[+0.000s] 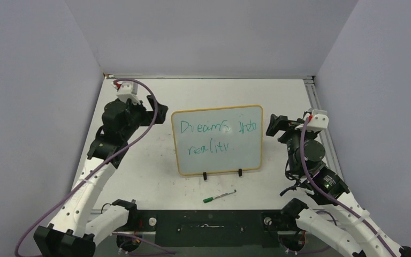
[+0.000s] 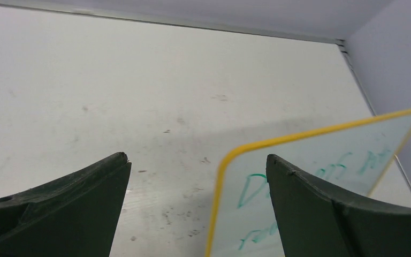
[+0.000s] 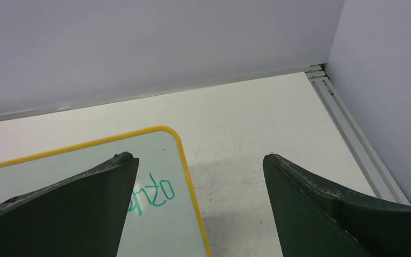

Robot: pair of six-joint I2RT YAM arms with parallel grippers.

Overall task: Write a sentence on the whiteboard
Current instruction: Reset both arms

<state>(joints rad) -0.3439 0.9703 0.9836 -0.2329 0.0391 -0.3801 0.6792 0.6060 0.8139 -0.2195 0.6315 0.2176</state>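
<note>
Whiteboard stands mid-table on clip feet, between both grippers. Left gripper spread wide, empty, just beside board's upper-left corner. Right gripper spread wide, empty, just beside upper-right edge. Green sentence on board, two lines. Marker lies in front.

Noted: left arm and right arm have white-shelled lower links and black joint housings above. A purple cable runs along each arm to a white wrist block bearing a red mark. The fingers are dark green-black, matte, tapering to blunt tips, edges lightly scuffed
</note>
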